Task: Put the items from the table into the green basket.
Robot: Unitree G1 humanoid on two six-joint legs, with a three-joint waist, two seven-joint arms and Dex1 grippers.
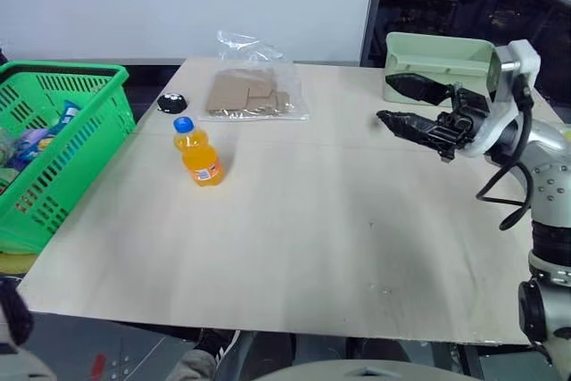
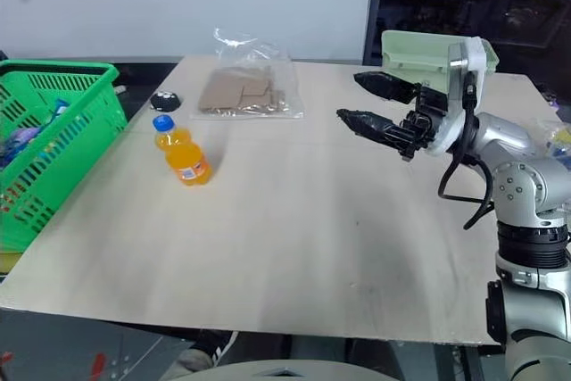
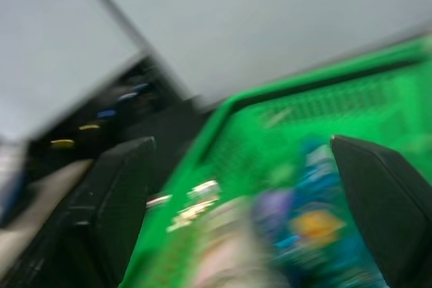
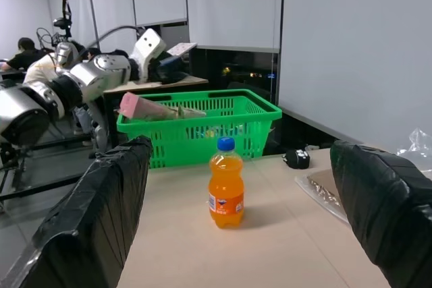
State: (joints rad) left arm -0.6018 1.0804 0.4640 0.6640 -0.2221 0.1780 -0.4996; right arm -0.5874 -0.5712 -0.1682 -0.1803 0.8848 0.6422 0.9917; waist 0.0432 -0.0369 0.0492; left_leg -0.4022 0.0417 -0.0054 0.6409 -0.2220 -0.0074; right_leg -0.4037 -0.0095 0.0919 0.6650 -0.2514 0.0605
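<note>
Two loose items remain on the surface (image 1: 294, 247), a pale wood-look board with a faint seam across it.

Item 1, nearest: orange-drink bottle (image 1: 197, 153), blue cap, upright, on the left half of the surface, a short way in from the green basket (image 1: 62, 144).

Item 2, farther back: clear bag of brown cardboard (image 1: 254, 88), lying flat near the far edge, behind the bottle. A small black round object (image 1: 171, 103) sits just beside the bag, at the surface's left edge.

Item 3: green basket, slotted sides, standing off the left edge of the surface. It already holds colourful packets, and the right wrist view shows a long pink carton (image 4: 145, 108) resting across its rim.

Item 4: pale green tub (image 1: 437, 63), far right corner, not part of the job.

Right gripper (image 1: 403, 104): raised over the right side of the surface in front of the tub, pointing left toward the bottle, jaws wide apart and empty.

Left gripper (image 3: 246, 220): above the basket's interior, jaws apart, nothing between them.

Step in hand, as judged: a drop into the basket looks finished. The next move calls for reaching the bottle, closing on its body below the cap while keeping it upright, then carrying it left over the basket rim; the cardboard bag follows.
</note>
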